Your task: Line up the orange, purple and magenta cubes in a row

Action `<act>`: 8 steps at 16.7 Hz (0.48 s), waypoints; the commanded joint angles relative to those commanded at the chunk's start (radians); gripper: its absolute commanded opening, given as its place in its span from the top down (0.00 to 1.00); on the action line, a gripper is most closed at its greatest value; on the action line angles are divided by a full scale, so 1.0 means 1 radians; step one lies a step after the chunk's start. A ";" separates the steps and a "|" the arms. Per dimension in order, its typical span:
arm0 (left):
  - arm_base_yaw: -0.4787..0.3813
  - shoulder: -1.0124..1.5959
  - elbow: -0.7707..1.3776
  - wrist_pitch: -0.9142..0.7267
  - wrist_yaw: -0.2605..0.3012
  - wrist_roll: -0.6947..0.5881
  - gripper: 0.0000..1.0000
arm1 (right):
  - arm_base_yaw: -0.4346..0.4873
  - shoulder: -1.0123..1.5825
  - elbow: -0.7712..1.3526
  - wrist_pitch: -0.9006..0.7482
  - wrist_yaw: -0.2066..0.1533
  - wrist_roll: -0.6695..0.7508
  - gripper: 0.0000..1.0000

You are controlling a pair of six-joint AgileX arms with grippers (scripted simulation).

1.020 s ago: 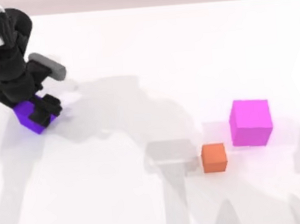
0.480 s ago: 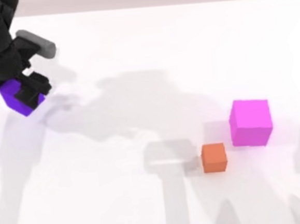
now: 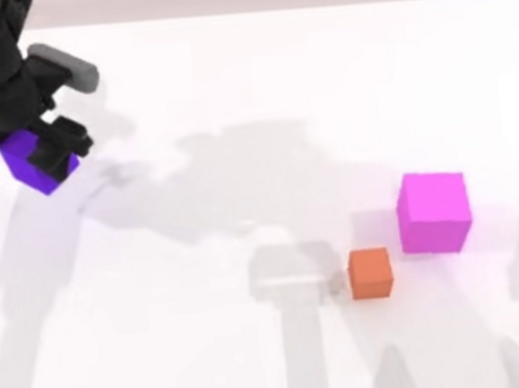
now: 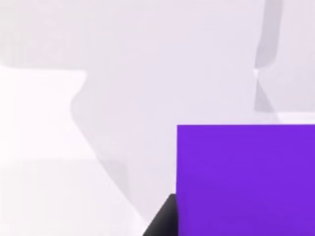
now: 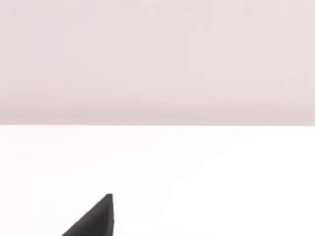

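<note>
The purple cube (image 3: 25, 164) hangs above the table at the far left of the top view, with my left gripper (image 3: 45, 160) shut on it. In the left wrist view the purple cube (image 4: 246, 182) fills the near corner, a dark fingertip (image 4: 165, 223) pressed against its side. The small orange cube (image 3: 370, 272) rests on the table right of centre. Just behind it and to its right stands the larger magenta cube (image 3: 434, 212), close by but apart. My right arm is outside the top view; its wrist view shows only one dark fingertip (image 5: 98, 221) over bare table.
White table surface (image 3: 233, 88) stretches between the held cube and the two cubes on the right. Its back edge (image 3: 272, 11) runs along the top of the top view. Arm shadows fall across the middle.
My left gripper has carried the purple cube up off the table and toward the back left, then drifted slightly. The orange and magenta cubes have stayed put.
</note>
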 joint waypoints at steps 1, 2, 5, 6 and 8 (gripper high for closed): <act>-0.019 0.001 0.004 -0.002 0.000 -0.032 1.00 | 0.000 0.000 0.000 0.000 0.000 0.000 0.00; -0.043 0.001 0.008 -0.004 -0.001 -0.074 1.00 | 0.000 0.000 0.000 0.000 0.000 0.000 0.00; -0.144 0.005 0.020 -0.017 -0.004 -0.249 1.00 | 0.000 0.000 0.000 0.000 0.000 0.000 0.00; -0.184 0.005 0.023 -0.022 -0.006 -0.321 1.00 | 0.000 0.000 0.000 0.000 0.000 0.000 0.00; -0.270 0.005 0.026 -0.033 -0.009 -0.483 1.00 | 0.000 0.000 0.000 0.000 0.000 0.000 0.00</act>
